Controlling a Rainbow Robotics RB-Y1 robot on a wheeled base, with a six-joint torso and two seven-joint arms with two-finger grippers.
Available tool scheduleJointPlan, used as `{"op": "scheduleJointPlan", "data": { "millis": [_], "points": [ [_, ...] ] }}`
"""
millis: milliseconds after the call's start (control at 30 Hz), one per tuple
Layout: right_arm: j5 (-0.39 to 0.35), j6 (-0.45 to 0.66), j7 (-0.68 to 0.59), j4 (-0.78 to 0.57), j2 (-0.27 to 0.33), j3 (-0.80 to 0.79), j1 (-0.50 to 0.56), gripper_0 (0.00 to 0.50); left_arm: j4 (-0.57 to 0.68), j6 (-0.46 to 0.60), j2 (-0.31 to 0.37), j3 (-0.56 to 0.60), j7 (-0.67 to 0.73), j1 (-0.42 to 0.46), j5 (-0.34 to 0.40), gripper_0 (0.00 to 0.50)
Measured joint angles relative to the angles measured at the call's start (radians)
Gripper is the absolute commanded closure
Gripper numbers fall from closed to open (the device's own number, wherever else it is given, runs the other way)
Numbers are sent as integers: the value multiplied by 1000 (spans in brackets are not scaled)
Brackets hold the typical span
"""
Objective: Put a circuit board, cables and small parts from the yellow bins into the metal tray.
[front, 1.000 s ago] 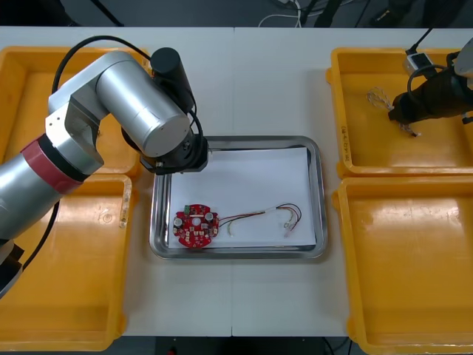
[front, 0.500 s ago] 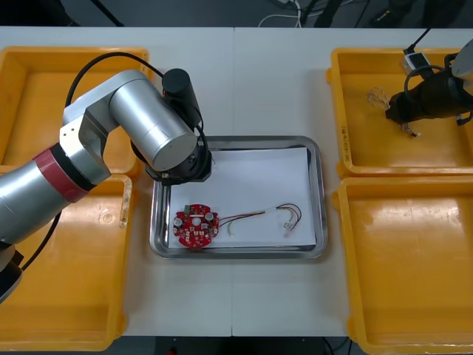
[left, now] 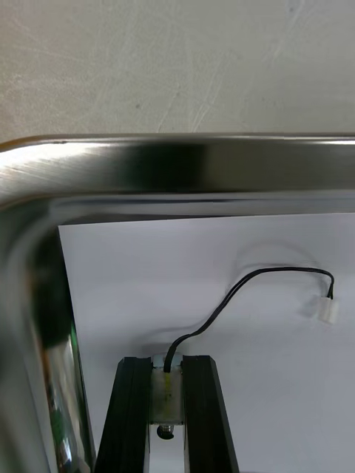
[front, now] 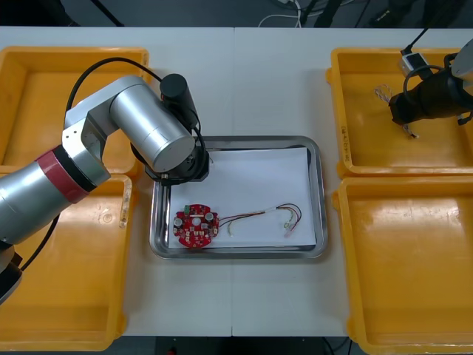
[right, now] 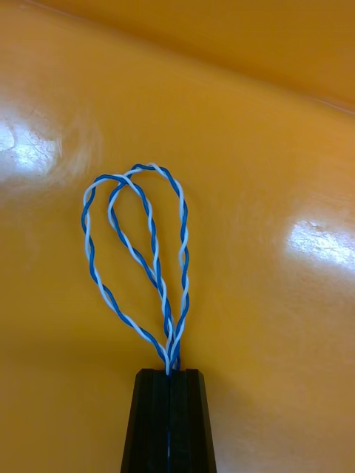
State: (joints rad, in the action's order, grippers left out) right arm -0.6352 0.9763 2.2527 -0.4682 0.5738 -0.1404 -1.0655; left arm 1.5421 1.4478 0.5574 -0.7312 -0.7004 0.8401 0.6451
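Front view: our left arm [front: 148,133] hangs over the metal tray's [front: 320,192] far-left corner. The right arm [front: 432,100] is well apart, over a yellow bin [front: 341,111].

Left wrist view: left gripper [left: 168,366] pinched on the black cable's [left: 288,271] end, the rest trailing over the tray's white sheet.

Right wrist view: right gripper [right: 168,373] clamped on the twisted blue and white cable [right: 170,336], loops running straight out from the fingertips. We reckon the tray's in the middle of the table.

table [front: 236,81] | yellow bins [front: 414,259]: two per side | metal tray [front: 236,254]: centre, between bins

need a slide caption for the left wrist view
The left claw grips a black cable by one end, just inside a corner of the tray.
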Motion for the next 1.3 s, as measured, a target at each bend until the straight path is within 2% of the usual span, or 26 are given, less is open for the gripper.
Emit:
{"op": "scheduleJointPlan", "data": {
  "millis": [33, 67, 100, 133, 233, 367, 500, 967, 1300],
  "points": [
    [0, 0, 0, 0, 0, 0, 0, 500, -3, -3, 0, 0, 0, 0, -1, 470],
    [0, 1, 0, -1, 0, 0, 0, 500, -4, -4, 0, 0, 0, 0, -1, 403],
    [0, 5, 0, -4, 0, 0, 0, 500, -6, -6, 0, 0, 0, 0, -1, 262],
    [0, 16, 0, -10, 0, 0, 0, 500, -6, -6, 0, 0, 0, 0, -1, 209],
    [15, 97, 0, -56, -1, 0, 0, 500, -7, -13, 0, 0, 0, 0, -2, 0],
    [84, 217, 0, -162, -2, 0, 0, 500, -7, -22, 0, 0, 0, 0, -2, 0],
    [124, 337, 0, -268, -2, -2, 0, 500, -7, -25, 0, 0, 0, 0, -2, 0],
    [149, 741, -1, -518, -2, -88, 0, 500, 9, -33, -1, 0, 1, 0, -2, 0],
    [150, 933, -3, -660, -2, -103, 0, 500, 155, 150, -1, 72, 1, -1, 4, 0]
  ]
}}
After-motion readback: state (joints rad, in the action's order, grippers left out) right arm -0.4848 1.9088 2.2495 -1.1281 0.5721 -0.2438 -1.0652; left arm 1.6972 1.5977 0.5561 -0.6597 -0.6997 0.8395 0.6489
